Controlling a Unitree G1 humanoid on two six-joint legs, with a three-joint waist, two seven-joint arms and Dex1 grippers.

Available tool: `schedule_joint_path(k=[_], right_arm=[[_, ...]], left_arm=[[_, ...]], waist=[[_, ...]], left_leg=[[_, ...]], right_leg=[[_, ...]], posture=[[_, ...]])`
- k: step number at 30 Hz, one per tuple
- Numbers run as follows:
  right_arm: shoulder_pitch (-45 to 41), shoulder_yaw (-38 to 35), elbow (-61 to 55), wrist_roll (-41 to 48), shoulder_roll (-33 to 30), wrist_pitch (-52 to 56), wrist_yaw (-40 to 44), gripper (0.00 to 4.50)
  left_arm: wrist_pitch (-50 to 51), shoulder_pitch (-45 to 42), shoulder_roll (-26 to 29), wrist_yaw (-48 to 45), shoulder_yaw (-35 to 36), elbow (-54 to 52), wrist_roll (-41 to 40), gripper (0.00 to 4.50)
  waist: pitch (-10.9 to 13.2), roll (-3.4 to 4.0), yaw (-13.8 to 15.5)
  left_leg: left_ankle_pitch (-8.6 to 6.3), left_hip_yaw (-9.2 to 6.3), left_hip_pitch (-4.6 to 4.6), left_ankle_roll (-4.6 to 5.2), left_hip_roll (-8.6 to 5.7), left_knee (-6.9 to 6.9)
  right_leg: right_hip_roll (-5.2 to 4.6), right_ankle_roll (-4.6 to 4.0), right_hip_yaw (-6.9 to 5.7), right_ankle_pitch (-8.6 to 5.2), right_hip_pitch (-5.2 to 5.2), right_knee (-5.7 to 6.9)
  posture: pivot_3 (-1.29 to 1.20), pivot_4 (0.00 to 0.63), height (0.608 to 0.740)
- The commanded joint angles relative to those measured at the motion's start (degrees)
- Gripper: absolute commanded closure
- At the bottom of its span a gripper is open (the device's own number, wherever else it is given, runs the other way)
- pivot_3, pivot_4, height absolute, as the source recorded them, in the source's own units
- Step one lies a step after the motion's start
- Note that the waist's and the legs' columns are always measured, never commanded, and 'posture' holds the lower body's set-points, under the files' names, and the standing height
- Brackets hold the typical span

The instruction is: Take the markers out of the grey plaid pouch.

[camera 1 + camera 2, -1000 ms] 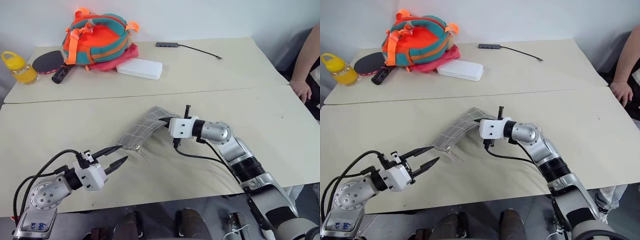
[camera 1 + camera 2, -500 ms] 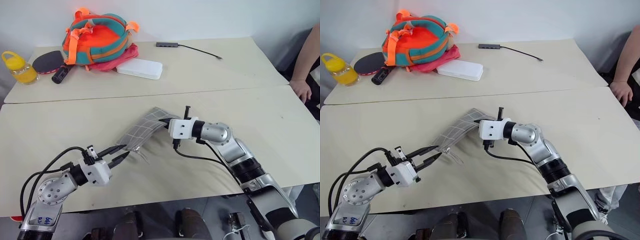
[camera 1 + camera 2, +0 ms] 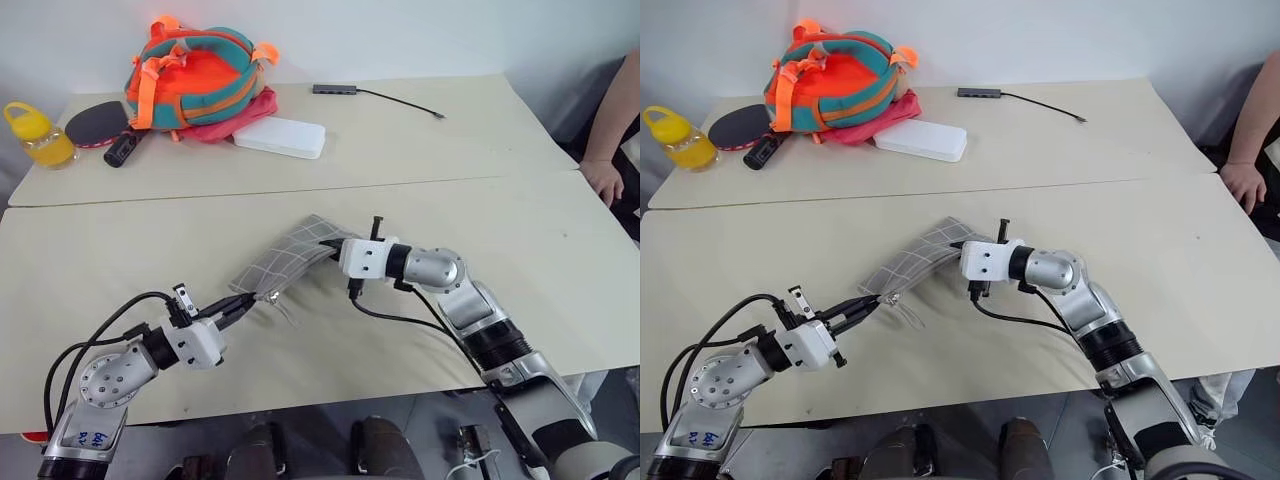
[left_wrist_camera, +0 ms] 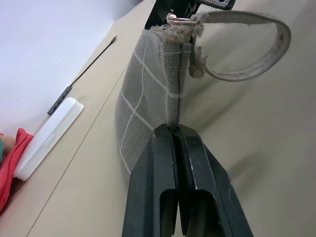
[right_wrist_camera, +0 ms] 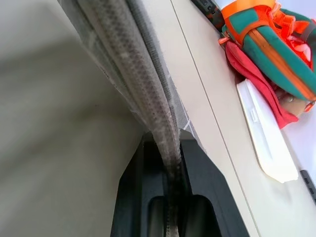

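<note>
Your task is at its opening stage: the grey plaid pouch lies in the middle of the near table, held at both ends, and no marker is out yet. None can be seen, so they are presumably inside.

Your left gripper is clamped tight on the pouch's near corner, just by the loop and its small ring, as the left wrist view shows. Your right gripper has the pouch's far edge running between its fingers; the jaws sit close on the fabric, gripping it.

What remains is nearly everything: you must open the pouch, then draw out the 2 markers.
</note>
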Motion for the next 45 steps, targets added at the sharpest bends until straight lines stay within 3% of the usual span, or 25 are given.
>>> schedule_joint_path(k=[1,4,6,11,15,20,24,27,30,33,38,45], right_arm=[[0.98,-3.01,-5.53,7.16,0.03,4.39,3.70,3.03],[4.92,-5.78,-13.02,16.93,-3.17,16.25,11.06,2.04],[7.07,-9.84,-20.34,27.29,-5.49,28.23,14.15,2.04],[7.94,-17.06,-31.54,44.96,-8.95,51.34,12.83,2.04],[12.08,-15.80,-40.59,56.06,-10.76,67.11,10.83,2.04],[14.82,-9.63,-39.38,48.36,-4.56,65.54,0.85,2.04],[14.27,-9.20,-37.06,47.40,1.89,65.07,-4.02,2.04],[13.66,-5.68,-35.95,41.76,2.62,61.88,-5.52,2.04],[13.64,-6.28,-35.15,42.07,4.23,61.72,-6.10,2.04],[13.95,-4.15,-35.62,40.18,1.87,61.01,-3.69,2.63],[14.51,-3.99,-35.35,39.34,-0.86,59.79,-0.73,4.39],[11.81,-7.09,-32.21,38.63,-5.34,56.88,4.09,4.45]], left_arm=[[0.16,-0.89,-0.15,0.71,-0.34,-2.04,0.13,4.50],[0.89,-1.25,-0.23,0.90,-0.54,-2.29,0.47,4.50],[1.39,-1.58,-0.15,0.85,-0.90,-2.20,0.86,4.50],[1.77,-3.40,-0.57,1.30,-2.80,-0.76,3.28,4.50],[2.83,-6.63,-1.66,1.91,-4.89,1.08,5.32,4.50],[4.04,-10.68,-3.08,2.29,-7.16,2.65,6.60,4.50],[4.96,-11.94,-3.95,2.88,-8.25,2.91,7.87,4.50],[5.54,-12.21,-4.31,2.99,-8.72,2.46,7.93,4.50],[6.03,-12.15,-4.53,3.12,-9.06,1.85,8.04,4.50],[6.44,-12.07,-4.59,3.31,-8.97,1.47,7.93,4.50],[6.57,-11.94,-4.08,3.02,-8.55,1.21,7.36,4.50],[5.02,-10.18,-1.39,0.51,-6.87,0.93,3.82,4.50]], waist=[[0.00,0.00,0.04],[0.00,0.00,0.35],[0.00,0.00,1.18],[0.00,-0.01,1.56],[-0.05,-0.08,1.89],[-0.05,-0.08,1.93],[-0.05,-0.09,2.00],[-0.05,-0.09,2.33],[-0.05,-0.09,2.75],[-0.05,-0.09,2.90],[-0.05,-0.09,2.84],[-0.05,-0.09,2.83]], left_leg=[[0.00,0.00,0.00,0.00,0.00,0.00],[0.00,-0.03,0.00,0.00,0.00,0.00],[-0.02,-0.06,0.00,0.03,-0.01,0.00],[-0.05,-0.07,-0.02,0.08,-0.02,0.05],[-0.06,-0.17,-0.02,0.09,0.00,0.02],[-0.07,-0.13,-0.05,0.09,-0.02,0.03],[-0.06,-0.09,-0.05,0.09,-0.03,0.06],[-0.05,-0.07,-0.07,0.08,-0.03,0.03],[-0.06,-0.05,-0.08,0.09,-0.04,0.04],[-0.06,-0.05,-0.08,0.09,-0.04,0.03],[-0.06,-0.04,-0.08,0.09,-0.04,0.02],[-0.06,-0.04,-0.08,0.10,-0.03,0.02]], right_leg=[[0.00,0.00,0.00,0.00,0.00,0.00],[0.00,0.00,-0.01,0.00,0.01,0.00],[0.00,0.00,-0.02,0.00,0.04,-0.03],[-0.02,0.01,-0.02,0.01,0.04,-0.05],[-0.02,0.00,-0.06,0.02,0.06,-0.05],[-0.02,0.00,-0.07,0.01,0.04,-0.09],[-0.02,0.00,-0.05,0.02,0.03,-0.07],[-0.01,0.00,-0.06,0.01,0.00,-0.06],[-0.01,0.00,-0.05,0.02,0.00,-0.09],[-0.01,0.00,-0.06,0.02,-0.01,-0.09],[-0.01,0.00,-0.05,0.02,-0.01,-0.11],[-0.01,0.00,-0.05,0.02,-0.01,-0.11]], posture=[[0.00,0.150,0.740],[0.00,0.150,0.740],[0.00,0.150,0.740],[0.00,0.150,0.740],[0.00,0.150,0.740],[0.00,0.150,0.740],[0.00,0.150,0.740],[0.00,0.150,0.740],[0.00,0.150,0.740],[0.00,0.150,0.740],[0.00,0.150,0.740],[0.00,0.150,0.740]])
